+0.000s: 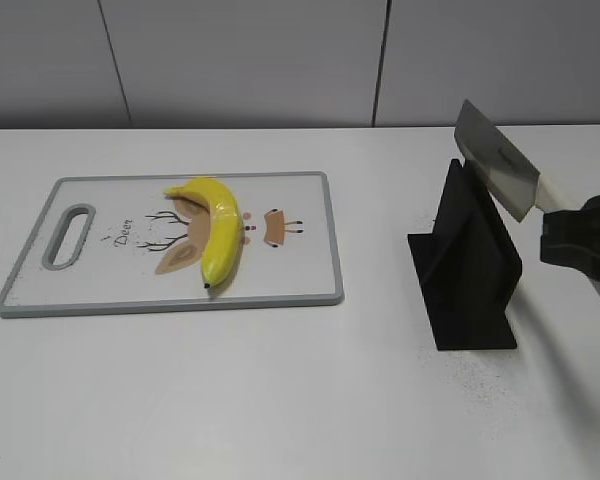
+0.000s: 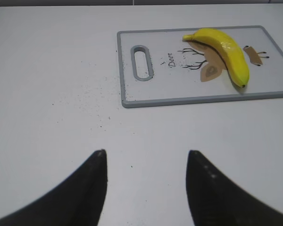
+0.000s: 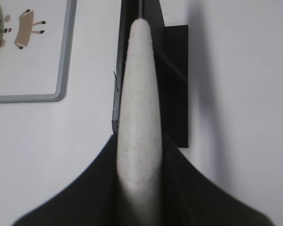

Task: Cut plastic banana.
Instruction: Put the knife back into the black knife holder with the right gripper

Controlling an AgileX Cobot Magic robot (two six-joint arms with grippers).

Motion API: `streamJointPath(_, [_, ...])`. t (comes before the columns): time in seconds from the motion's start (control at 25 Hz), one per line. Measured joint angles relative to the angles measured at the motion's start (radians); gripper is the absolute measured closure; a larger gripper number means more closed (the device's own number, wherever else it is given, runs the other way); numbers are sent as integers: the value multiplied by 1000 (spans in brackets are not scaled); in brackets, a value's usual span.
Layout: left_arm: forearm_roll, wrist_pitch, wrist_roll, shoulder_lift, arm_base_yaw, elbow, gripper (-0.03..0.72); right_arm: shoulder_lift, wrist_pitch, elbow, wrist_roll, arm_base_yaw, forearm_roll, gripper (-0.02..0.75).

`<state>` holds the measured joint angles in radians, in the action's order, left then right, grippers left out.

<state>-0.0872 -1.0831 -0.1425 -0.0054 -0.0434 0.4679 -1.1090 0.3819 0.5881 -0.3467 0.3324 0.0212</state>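
White table [image 1: 280, 400] bears gray-rimmed cutting board [image 1: 310, 297], black stand [image 1: 470, 270].

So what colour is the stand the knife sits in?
Black. The stand shows best in the exterior view.

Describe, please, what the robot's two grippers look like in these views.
Left gripper: two matte black fingers, broad at the base, curving to pointed tips. Right gripper: same matte black, wide and tapering; outside it looks blocky. No cables or markings visible.
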Motion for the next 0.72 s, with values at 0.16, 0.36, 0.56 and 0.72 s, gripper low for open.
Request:
streamJointPath(0.16, [0, 0, 0, 0, 0, 0, 162, 35, 161, 100, -16, 0, -8, 572])
streamJointPath(0.36, [0, 0, 0, 0, 0, 0, 162, 37, 336, 213, -38, 1, -41, 572])
streamJointPath(0.56, [0, 0, 0, 0, 0, 0, 162, 36, 399, 237, -153, 81, -132, 572])
streamJointPath(0.72, [0, 0, 0, 0, 0, 0, 162, 1, 472, 275, -354, 238, -314, 572])
